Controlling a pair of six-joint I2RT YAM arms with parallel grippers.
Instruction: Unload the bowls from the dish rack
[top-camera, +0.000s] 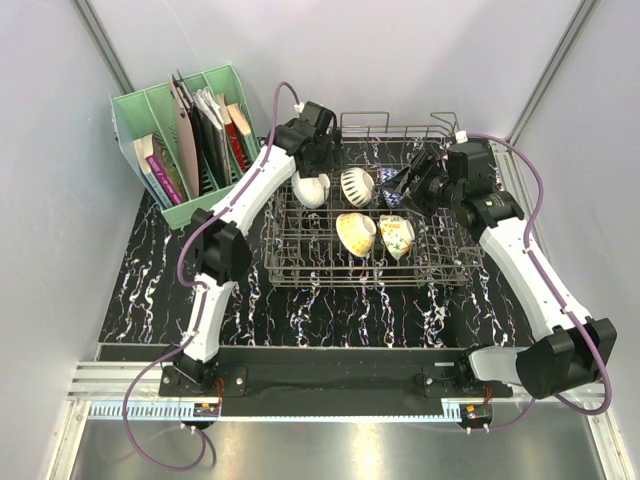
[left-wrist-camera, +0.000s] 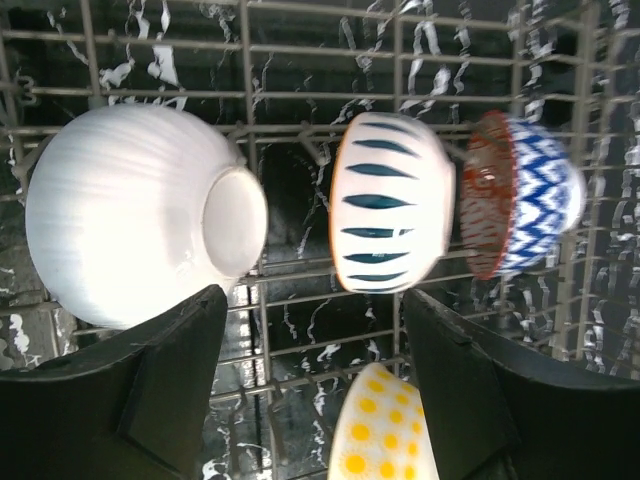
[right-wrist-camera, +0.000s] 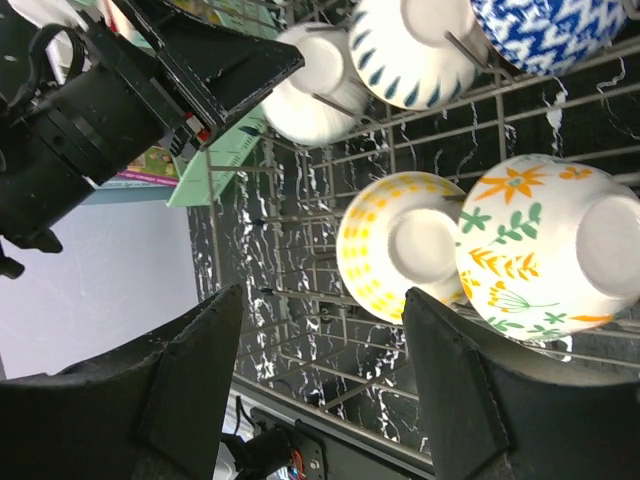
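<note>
The grey wire dish rack (top-camera: 300, 268) holds five bowls on their sides. In the back row stand a cream-white bowl (top-camera: 311, 190), a dark-striped bowl (top-camera: 357, 184) and a blue-and-white bowl (top-camera: 387, 176), red-patterned inside. In the front row stand a yellow-dotted bowl (top-camera: 355, 234) and a floral bowl (top-camera: 397, 236). My left gripper (left-wrist-camera: 312, 295) is open and empty above the rack, between the cream-white bowl (left-wrist-camera: 140, 215) and the striped bowl (left-wrist-camera: 390, 200). My right gripper (right-wrist-camera: 322, 293) is open and empty over the rack's right part, near the yellow-dotted bowl (right-wrist-camera: 400, 245) and floral bowl (right-wrist-camera: 550, 245).
A green plastic file holder (top-camera: 135, 125) with books stands at the back left, close to the rack. The rack rests on a black marbled mat (top-camera: 300, 315). Grey walls close in the back and both sides.
</note>
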